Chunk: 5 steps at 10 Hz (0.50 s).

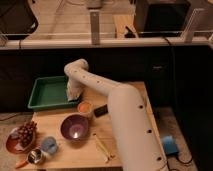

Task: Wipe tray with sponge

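The green tray lies at the table's back left, shallow with a raised rim. My white arm reaches up from the lower right and bends down over it. The gripper hangs at the tray's right end, low over its floor by the right rim. A pale lump shows at the gripper's tip. I cannot tell whether that is the sponge, and I see no sponge elsewhere.
Near the tray's right front corner stand a small orange cup and a black object. In front are a purple bowl, a plate of grapes, a blue cup, a metal cup and a yellow utensil.
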Motion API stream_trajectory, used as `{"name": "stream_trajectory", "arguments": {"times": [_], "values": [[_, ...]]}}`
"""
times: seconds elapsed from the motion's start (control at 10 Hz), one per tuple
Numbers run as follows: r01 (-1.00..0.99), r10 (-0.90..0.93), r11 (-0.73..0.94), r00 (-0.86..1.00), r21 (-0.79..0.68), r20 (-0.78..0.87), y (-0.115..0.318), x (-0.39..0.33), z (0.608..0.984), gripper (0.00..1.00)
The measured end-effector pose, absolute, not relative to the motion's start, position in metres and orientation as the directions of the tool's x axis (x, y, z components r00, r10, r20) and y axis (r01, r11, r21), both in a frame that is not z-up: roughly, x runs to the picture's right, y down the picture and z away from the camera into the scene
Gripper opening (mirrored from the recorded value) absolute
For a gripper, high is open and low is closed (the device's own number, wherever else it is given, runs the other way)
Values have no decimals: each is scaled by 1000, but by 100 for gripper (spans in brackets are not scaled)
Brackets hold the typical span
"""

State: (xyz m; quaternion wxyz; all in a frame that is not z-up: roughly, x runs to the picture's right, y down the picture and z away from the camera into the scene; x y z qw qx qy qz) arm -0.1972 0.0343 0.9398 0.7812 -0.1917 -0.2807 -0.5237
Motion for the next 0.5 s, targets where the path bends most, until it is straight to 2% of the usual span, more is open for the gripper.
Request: {"name": "stream_trajectory", "arguments": {"times": [0.3,0.5], "values": [[913,-718,405,347,-44,603,-9,-196,965,0],[914,-730,404,340,-26,593,-24,-210,966,0]]}}
